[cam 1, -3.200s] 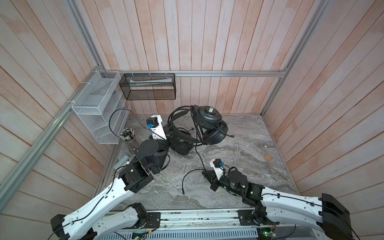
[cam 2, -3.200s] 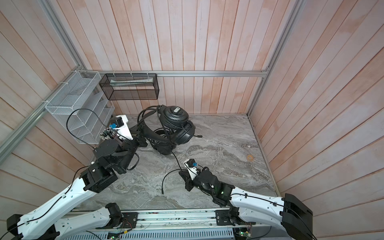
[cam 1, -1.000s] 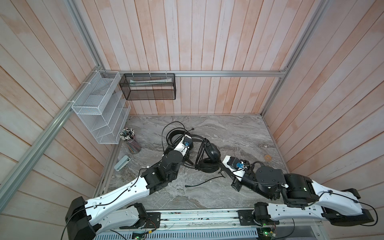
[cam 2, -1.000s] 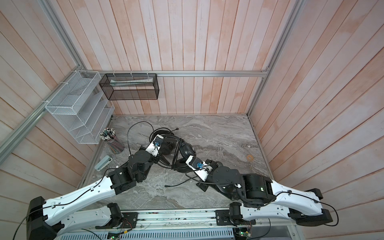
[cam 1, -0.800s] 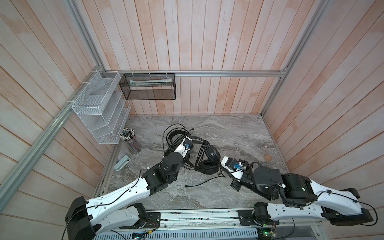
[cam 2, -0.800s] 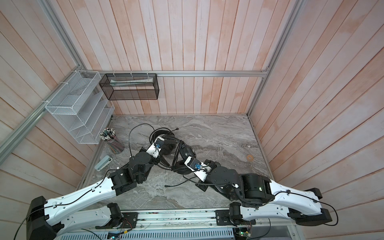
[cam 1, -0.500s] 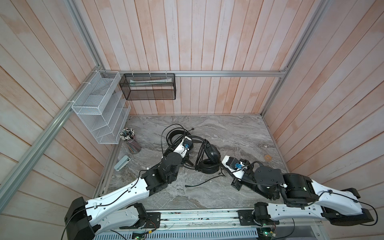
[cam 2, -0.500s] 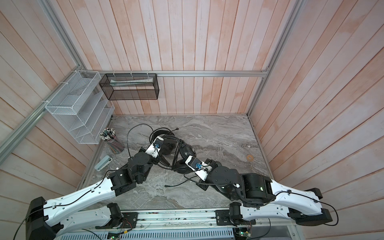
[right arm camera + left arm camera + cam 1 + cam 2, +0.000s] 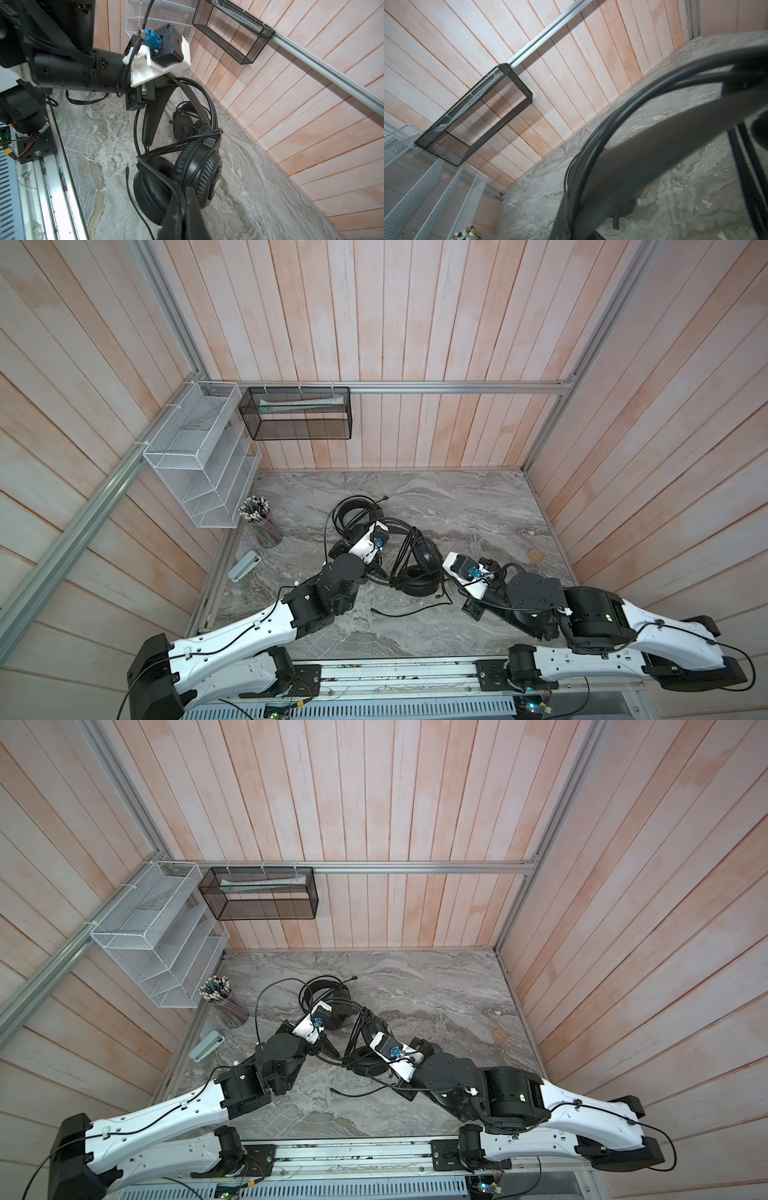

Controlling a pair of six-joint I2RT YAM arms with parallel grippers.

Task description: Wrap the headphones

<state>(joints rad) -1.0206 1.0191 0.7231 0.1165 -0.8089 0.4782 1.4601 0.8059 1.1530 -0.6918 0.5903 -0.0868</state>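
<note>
1. The headphones (image 9: pixel 419 568) lie tangled in the middle of the table (image 9: pixel 478 506).
2. The left gripper (image 9: pixel 148 139) is closed on the headband (image 9: pixel 193 97).
3. The right gripper (image 9: pixel 184 199) is clamped on the cable (image 9: pixel 133 199).
4. The plug end trails loose, but wrapping seems well along.

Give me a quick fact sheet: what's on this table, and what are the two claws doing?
Table: grey marble
Headsets: two, black; grille headset nearer the arms, plain headset behind it
Cable: loose loops over the headsets; plug lies free on the table
Left gripper: shut on the headband
Right gripper: shut on cable beside the grille headset
Also: pencil cup, white rack, black basket
</note>
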